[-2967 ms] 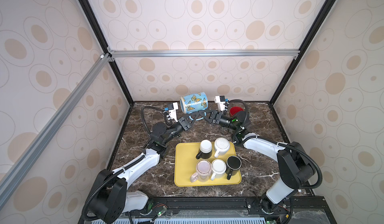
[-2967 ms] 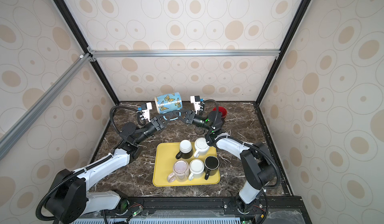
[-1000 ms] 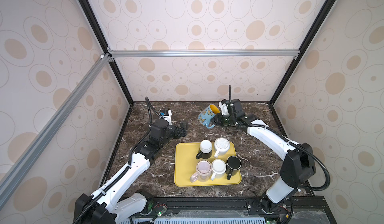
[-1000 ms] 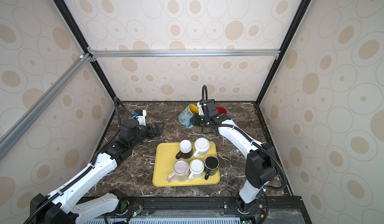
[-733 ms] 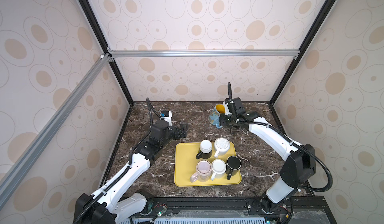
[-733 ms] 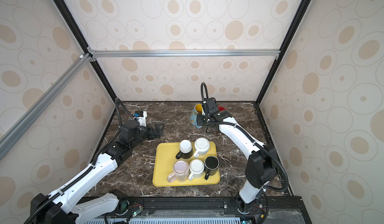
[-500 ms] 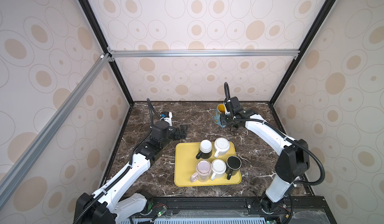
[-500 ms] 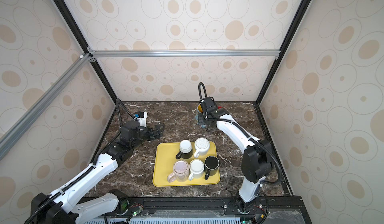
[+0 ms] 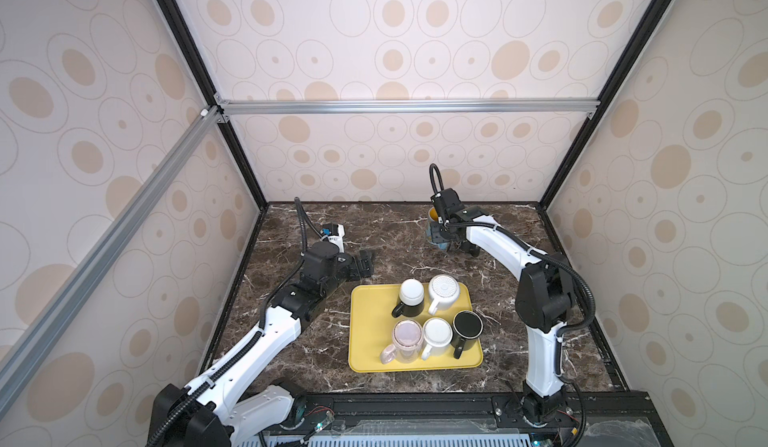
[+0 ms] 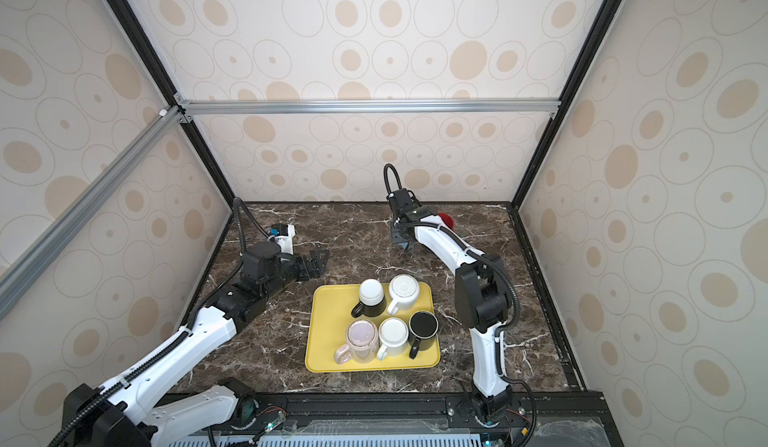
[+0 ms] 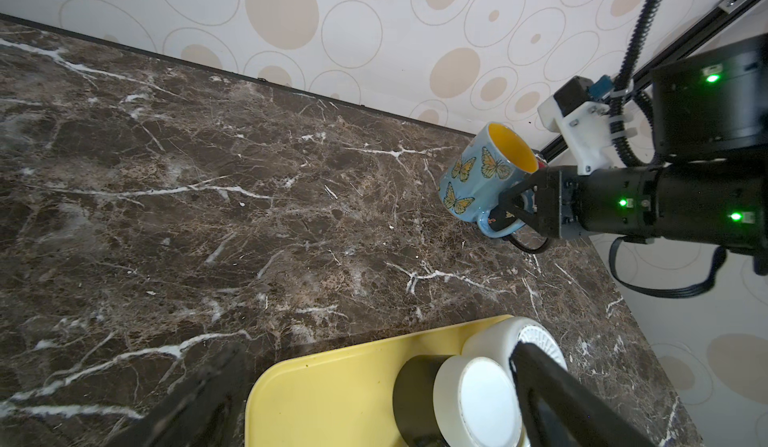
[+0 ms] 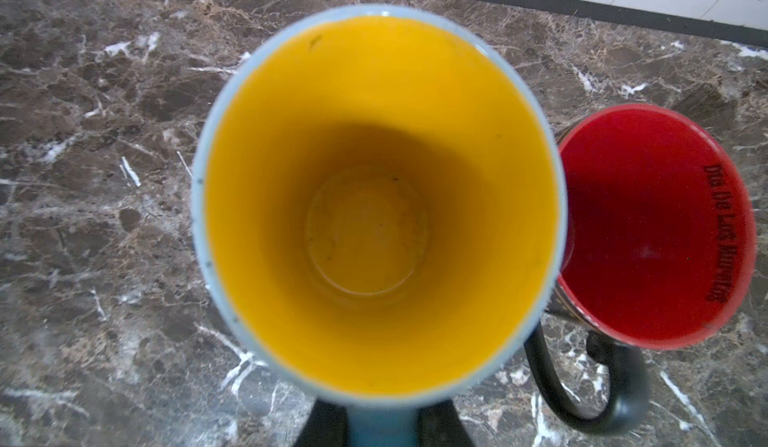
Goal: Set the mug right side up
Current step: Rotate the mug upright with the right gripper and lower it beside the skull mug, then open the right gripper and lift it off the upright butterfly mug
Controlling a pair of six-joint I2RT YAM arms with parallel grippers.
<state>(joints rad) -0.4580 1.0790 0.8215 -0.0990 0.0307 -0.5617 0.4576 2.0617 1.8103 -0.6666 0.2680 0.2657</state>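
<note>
Marble tabletop (image 9: 395, 233); right arm (image 9: 498, 245) hides most of mug (image 9: 432, 215).

red-lined mug (image 12: 648, 233), inner rim lettering "Dia De Los Muertos"

Upright butterfly mug (image 11: 482, 179), its handle pinched in the right claw (image 11: 504, 211).

Cream walls (image 9: 374, 29) w/ beige ovals, black & alu frame (image 9: 407, 106), dark marble-look tabletop (image 9: 395, 233).
</note>
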